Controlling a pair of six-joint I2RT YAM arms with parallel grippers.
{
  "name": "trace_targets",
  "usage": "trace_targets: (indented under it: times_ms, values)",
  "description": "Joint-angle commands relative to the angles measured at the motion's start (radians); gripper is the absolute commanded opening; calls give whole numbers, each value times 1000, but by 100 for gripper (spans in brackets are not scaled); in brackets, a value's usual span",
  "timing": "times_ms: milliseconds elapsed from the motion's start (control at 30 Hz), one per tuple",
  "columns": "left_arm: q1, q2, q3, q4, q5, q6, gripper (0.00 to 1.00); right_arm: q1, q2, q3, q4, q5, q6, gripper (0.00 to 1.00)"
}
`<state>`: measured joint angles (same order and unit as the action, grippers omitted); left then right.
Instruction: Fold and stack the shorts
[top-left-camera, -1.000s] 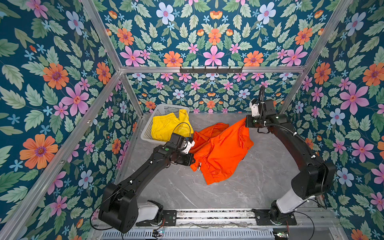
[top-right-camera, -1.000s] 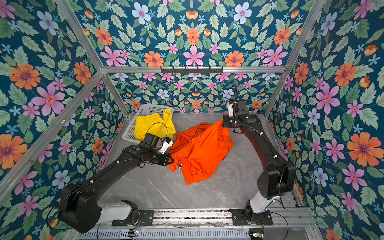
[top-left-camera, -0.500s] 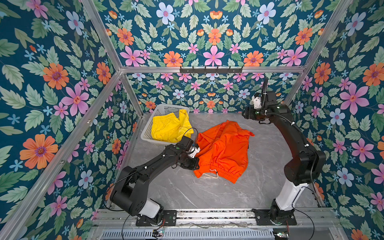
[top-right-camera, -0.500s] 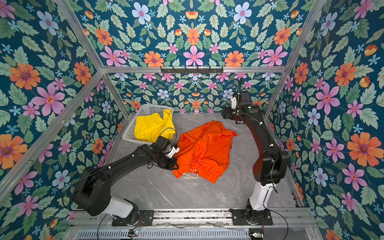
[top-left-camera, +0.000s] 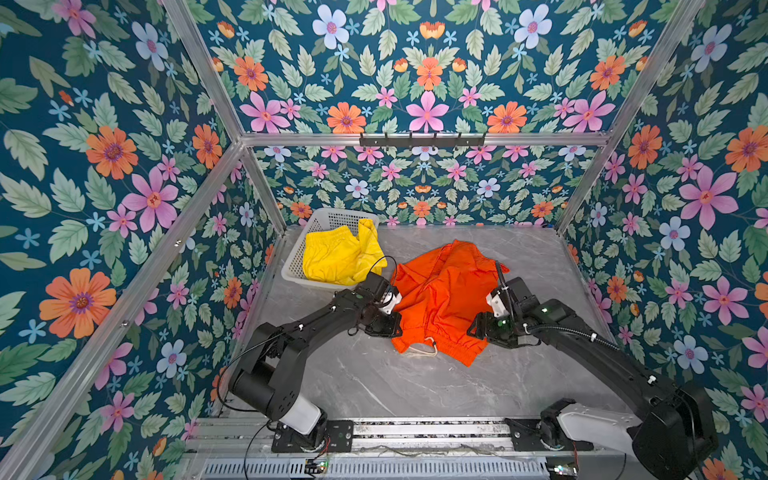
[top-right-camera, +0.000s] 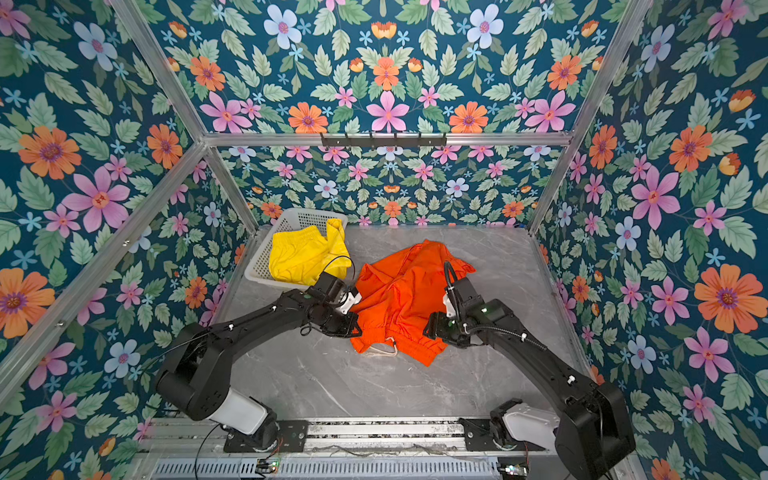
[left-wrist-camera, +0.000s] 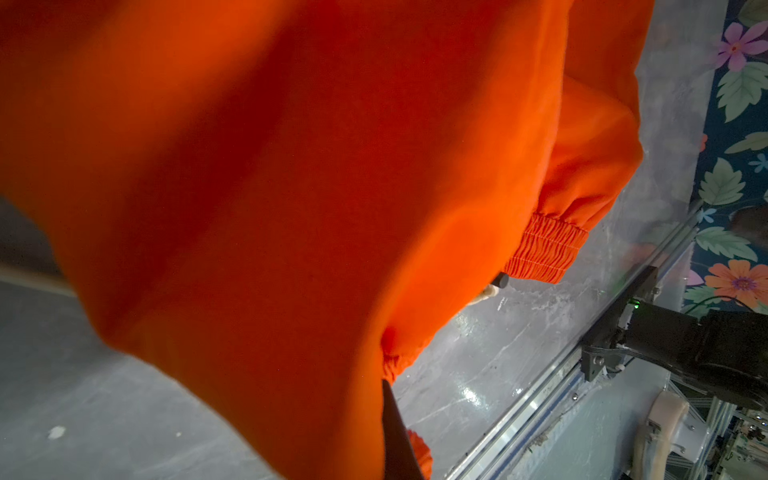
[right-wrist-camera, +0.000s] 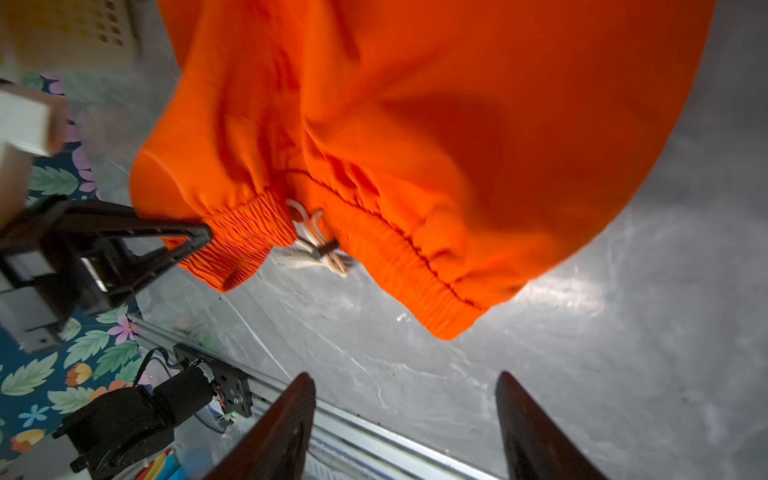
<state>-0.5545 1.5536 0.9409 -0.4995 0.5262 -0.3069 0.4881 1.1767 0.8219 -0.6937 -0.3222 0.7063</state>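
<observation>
Left jaws are clamped tight on the elastic waistband of the orange shorts (top-left-camera: 440, 299), which shows clearly only in the right wrist view. The left wrist view is mostly blurred orange cloth with one finger (left-wrist-camera: 395, 432) showing. Right jaws stand wide apart and hold nothing, fingers (right-wrist-camera: 291, 428) over bare worktop (top-left-camera: 395, 386) just short of the waistband corner; in both top views the wrist bodies hide both sets of jaws. Orange shorts lie crumpled mid-worktop with the white drawstring (right-wrist-camera: 320, 245) poking out, and the yellow shorts (top-left-camera: 336, 257) sit bunched in the basket (top-left-camera: 298, 249), one flap over its rim, near edge cut off by the left arm.
</observation>
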Motion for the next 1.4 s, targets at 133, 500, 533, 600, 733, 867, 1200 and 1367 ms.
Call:
trace_targets:
  times_ms: [133,500,533,600,733,867,1200,1367]
  values:
    - [-8,5,-4,15,19,5,9,46,34,-170,237,-36,235,69]
    - [-25,-16,5,5,24,-4,8,46,202,-195,362,8,187,45]
    - [-28,-21,8,-4,24,-2,8,45,203,-183,343,26,172,39]
    - [-33,-31,19,-24,38,15,8,34,182,-140,283,73,121,24]
    - [-52,-57,48,-82,71,61,8,-107,137,5,150,88,-54,13]
    - [-109,-59,87,-115,74,102,8,-245,176,225,63,58,-239,6]
    - [-366,129,196,247,120,-122,27,-354,558,766,-89,-27,-479,10]
    - [-368,213,243,474,159,-257,67,-446,587,821,-129,-8,-478,56]
